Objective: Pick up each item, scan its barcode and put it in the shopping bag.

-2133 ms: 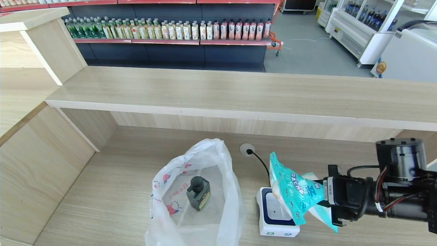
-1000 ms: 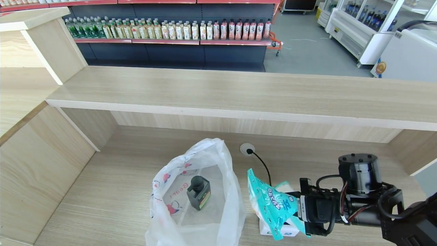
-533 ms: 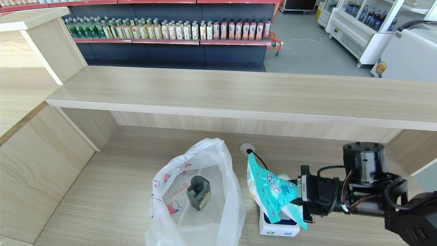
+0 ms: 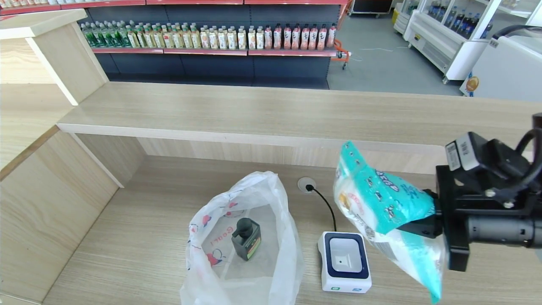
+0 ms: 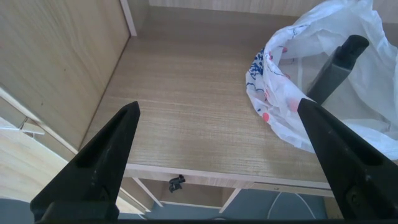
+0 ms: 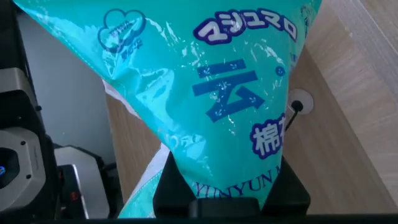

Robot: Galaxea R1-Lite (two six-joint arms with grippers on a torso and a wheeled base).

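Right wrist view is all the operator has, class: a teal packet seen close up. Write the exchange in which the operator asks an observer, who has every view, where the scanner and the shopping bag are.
Operator: Where is the scanner relative to my teal packet?
Observer: The scanner lies flat on the counter. The right claw holds the packet raised off the counter, on the scanner's right side and apart from it.
Operator: And the shopping bag?
Observer: The shopping bag sits open on the counter to the scanner's left, with a black bottle already inside it.
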